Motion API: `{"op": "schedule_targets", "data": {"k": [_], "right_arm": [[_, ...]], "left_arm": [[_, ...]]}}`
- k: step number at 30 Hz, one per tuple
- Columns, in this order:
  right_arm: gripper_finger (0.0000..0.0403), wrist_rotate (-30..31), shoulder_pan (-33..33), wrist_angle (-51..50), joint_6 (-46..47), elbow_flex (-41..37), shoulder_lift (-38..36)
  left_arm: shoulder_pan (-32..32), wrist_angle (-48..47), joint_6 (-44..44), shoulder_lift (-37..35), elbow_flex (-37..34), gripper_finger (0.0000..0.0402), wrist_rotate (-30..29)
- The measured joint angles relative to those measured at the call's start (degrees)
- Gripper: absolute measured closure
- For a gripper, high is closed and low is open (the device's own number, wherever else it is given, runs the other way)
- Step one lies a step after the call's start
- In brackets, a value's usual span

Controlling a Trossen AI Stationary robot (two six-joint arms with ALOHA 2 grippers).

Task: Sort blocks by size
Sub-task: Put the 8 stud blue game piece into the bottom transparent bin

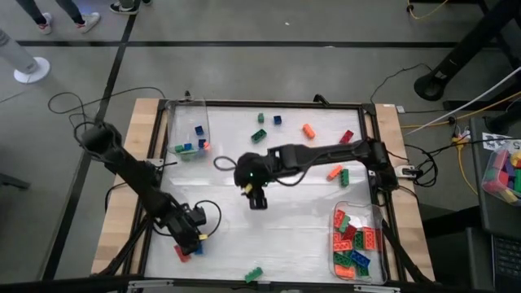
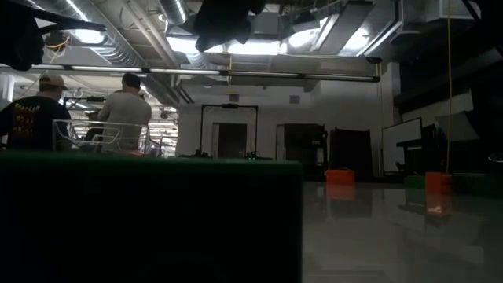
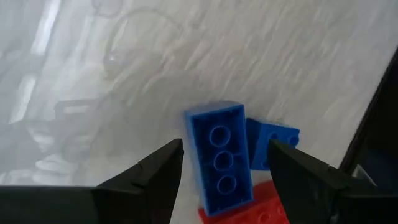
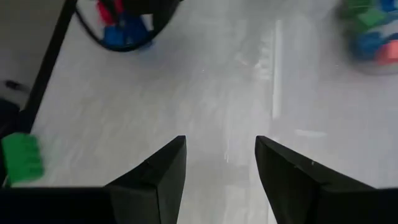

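**Open fingers over a crowded blue brick**

Our left fingers [image 3: 155, 180] stand wide apart on either side of a long blue brick [image 3: 219, 157], gripping nothing yet; the left gripper [image 1: 190, 236] sits near the table's front-left corner. The right gripper [image 1: 256, 198] hovers over bare tabletop at mid-table, its fingers [image 4: 155, 171] also parted and empty.

The risk we see is in the crowding. A second blue brick [image 3: 272, 144] and a red brick [image 3: 261, 211] touch or overlap the long one, so closing now could catch two at once, or twist the long brick askew and knock it away.

The left wrist view alone shows that tight cluster; from above it is a small red-and-blue smudge under the gripper. The high view alone shows the sorting: a left bin [image 1: 188, 130] with a few small bricks, a right bin [image 1: 356, 242] heaped with long ones, and loose bricks scattered across the table [image 1: 293, 236].
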Motion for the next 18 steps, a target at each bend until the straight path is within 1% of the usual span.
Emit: {"op": "schedule_targets", "data": {"k": [8,12,15,18], "right_arm": [[0.021,4.9,5.3,-1.0,0.0,0.0,0.0],[0.021,5.0,7.2,-1.0,0.0,0.0,0.0],[0.021,5.0,8.6,-1.0,0.1,0.0,0.1],[0.021,5.0,10.1,-2.0,1.5,0.0,0.1]], "left_arm": [[0.0,-0.1,-0.5,4.7,1.0,0.018,0.0],[0.0,-0.1,-0.4,6.3,1.2,0.018,-0.1],[0.0,-0.2,1.5,6.9,1.3,0.018,-0.1],[0.1,-0.3,1.7,7.0,1.3,0.018,-1.0]]}}
